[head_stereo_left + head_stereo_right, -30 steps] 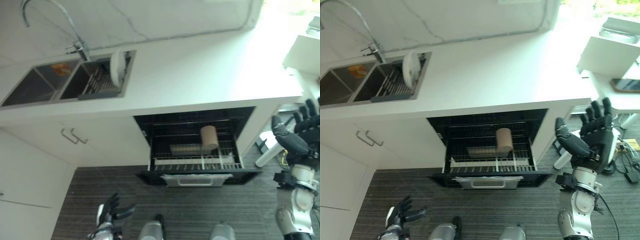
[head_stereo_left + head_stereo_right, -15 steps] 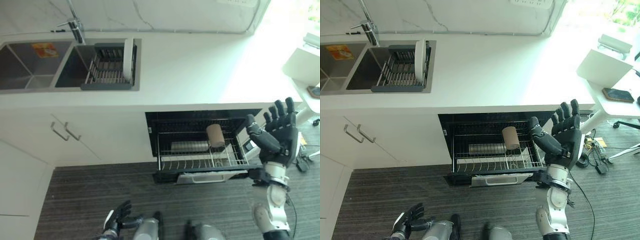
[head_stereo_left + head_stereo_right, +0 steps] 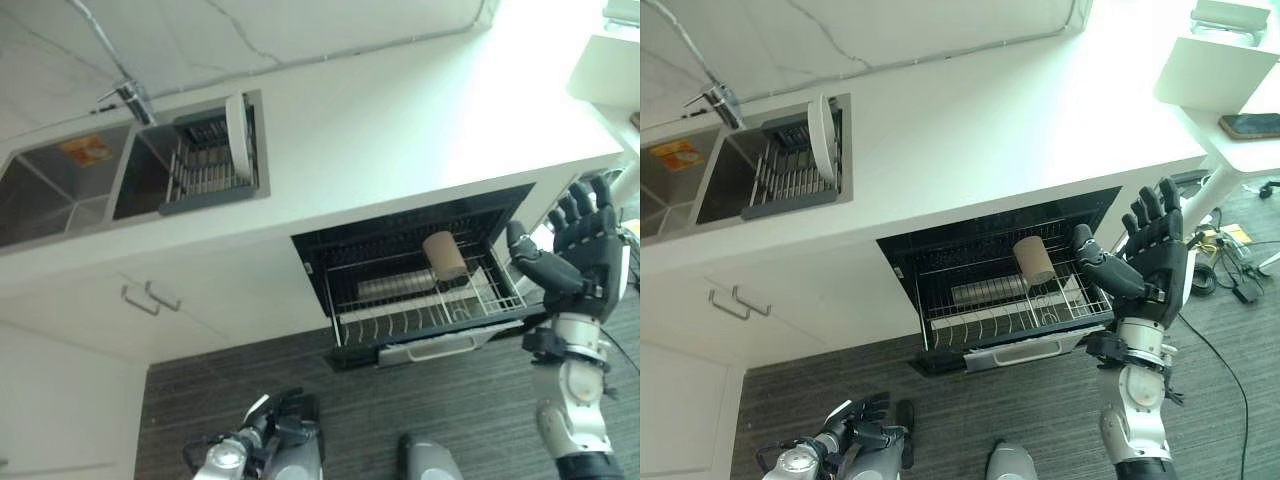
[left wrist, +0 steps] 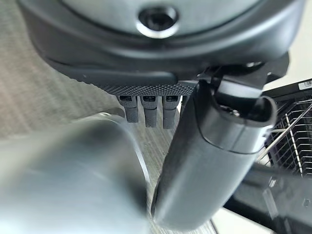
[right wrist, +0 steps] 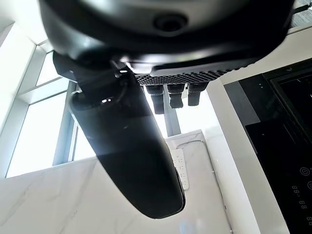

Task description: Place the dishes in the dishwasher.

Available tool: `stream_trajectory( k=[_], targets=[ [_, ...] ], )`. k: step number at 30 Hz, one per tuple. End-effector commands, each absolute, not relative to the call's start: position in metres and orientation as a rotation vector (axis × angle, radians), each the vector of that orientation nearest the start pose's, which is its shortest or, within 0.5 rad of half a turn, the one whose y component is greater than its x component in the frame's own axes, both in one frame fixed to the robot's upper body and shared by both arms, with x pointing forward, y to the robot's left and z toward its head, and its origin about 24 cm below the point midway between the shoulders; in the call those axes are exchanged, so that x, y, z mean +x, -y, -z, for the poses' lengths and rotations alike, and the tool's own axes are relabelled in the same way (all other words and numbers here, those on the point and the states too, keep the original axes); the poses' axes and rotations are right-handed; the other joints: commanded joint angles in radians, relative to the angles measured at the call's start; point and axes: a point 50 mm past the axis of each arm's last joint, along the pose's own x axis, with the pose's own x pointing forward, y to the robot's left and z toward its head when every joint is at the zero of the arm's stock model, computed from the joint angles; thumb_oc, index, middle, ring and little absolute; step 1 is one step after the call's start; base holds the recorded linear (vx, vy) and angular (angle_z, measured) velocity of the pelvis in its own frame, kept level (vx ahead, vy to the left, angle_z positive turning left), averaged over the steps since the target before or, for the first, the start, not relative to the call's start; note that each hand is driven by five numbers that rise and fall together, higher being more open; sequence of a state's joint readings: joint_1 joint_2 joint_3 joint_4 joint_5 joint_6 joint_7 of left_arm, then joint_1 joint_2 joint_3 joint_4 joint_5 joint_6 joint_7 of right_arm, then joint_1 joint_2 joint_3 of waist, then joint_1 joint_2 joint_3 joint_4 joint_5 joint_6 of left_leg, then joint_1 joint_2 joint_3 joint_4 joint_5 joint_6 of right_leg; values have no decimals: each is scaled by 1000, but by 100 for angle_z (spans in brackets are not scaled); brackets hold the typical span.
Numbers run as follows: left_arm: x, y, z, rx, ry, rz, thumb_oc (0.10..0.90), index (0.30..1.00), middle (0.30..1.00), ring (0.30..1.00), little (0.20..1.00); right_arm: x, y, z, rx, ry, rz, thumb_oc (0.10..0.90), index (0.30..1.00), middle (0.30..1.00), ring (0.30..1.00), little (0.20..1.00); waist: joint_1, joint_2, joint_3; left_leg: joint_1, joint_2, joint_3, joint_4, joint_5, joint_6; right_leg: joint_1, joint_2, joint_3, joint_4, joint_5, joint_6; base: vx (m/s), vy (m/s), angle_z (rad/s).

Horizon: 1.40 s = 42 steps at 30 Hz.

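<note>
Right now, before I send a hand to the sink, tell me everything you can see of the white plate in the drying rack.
The white plate is round, plain and glossy, like ceramic. It stands on edge in the dark slotted drying rack, which sits in the right basin of the steel sink. It stands at the rack's right end, beside the white countertop, with its rim rising above the sink's edge. Only the rack touches it; it is apart from both hands.

A white countertop point(image 3: 970, 130) with a double sink point(image 3: 70, 185) and tap point(image 3: 125, 95) runs below a marbled white wall point(image 3: 840, 30), above white cabinets point(image 3: 790, 300) and dark striped flooring point(image 3: 1040, 400), with bright daylight on a white side table point(image 3: 1225, 85).
</note>
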<state>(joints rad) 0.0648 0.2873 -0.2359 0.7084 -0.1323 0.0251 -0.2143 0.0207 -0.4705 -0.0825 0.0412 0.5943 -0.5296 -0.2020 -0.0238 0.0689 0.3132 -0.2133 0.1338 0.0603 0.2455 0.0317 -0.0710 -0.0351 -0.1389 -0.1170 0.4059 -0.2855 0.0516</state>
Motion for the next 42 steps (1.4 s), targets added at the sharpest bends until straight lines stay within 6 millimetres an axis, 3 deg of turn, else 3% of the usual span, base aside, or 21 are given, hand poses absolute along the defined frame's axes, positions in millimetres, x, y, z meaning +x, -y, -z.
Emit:
stream_trajectory(
  k=[1, 8, 14, 17, 25, 30, 38, 42],
  targets=[
    [138, -193, 120, 133, -875, 336, 800, 900, 900, 900, 900, 235, 267, -156, 153, 724, 171, 800, 900, 900, 900, 900, 31, -46, -56, 64, -44, -13, 54, -184, 22, 11, -3, -70, -106, 68, 28, 162, 151, 16],
    [131, -192, 125, 175, -895, 313, 800, 900, 900, 900, 900, 249, 235, -160, 158, 713, -12, 800, 900, 900, 900, 900, 78, -69, -63, 93, -79, -19, 54, -233, 63, -7, -43, -90, -106, 85, 51, 104, 45, 3],
    [127, -193, 128, 186, -955, 359, 800, 900, 900, 900, 900, 253, 217, -174, 159, 783, -105, 800, 900, 900, 900, 900, 97, -61, -68, 104, -85, -21, 54, -245, 76, 0, -61, -98, -106, 93, 66, 57, 20, -6],
    [118, -187, 136, 192, -1025, 433, 800, 900, 900, 900, 900, 251, 196, -193, 139, 882, -187, 800, 900, 900, 900, 900, 117, -48, -75, 81, -72, -20, 54, -243, 70, 1, -79, -123, -106, 94, 80, 72, 41, -6],
    [108, -179, 145, 229, -1058, 506, 800, 900, 900, 900, 900, 264, 169, -222, 174, 921, -243, 800, 900, 900, 900, 900, 152, -60, -72, 73, -79, -12, 54, -244, 68, -26, -109, -134, -106, 106, 92, 71, 27, 1],
    [121, -177, 139, 282, -1005, 579, 800, 900, 900, 900, 900, 277, 148, -250, 196, 966, -232, 800, 900, 900, 900, 900, 202, -80, -25, 34, -91, -22, 54, -229, 71, -72, -134, -144, -106, 133, 104, -44, -25, 3],
    [126, -180, 134, 304, -970, 602, 800, 900, 900, 900, 900, 298, 145, -257, 226, 930, -100, 800, 900, 900, 900, 900, 247, -93, 9, 23, -102, -47, 54, -218, 78, -78, -148, -149, -106, 148, 110, 13, 0, 4],
    [131, -186, 131, 428, -934, 619, 800, 900, 900, 900, 900, 308, 148, -261, 247, 932, -25, 800, 900, 900, 900, 900, 266, -97, 21, 15, -102, -55, 54, -211, 78, -78, -155, -157, -106, 154, 115, 28, -11, 4]
  ],
)
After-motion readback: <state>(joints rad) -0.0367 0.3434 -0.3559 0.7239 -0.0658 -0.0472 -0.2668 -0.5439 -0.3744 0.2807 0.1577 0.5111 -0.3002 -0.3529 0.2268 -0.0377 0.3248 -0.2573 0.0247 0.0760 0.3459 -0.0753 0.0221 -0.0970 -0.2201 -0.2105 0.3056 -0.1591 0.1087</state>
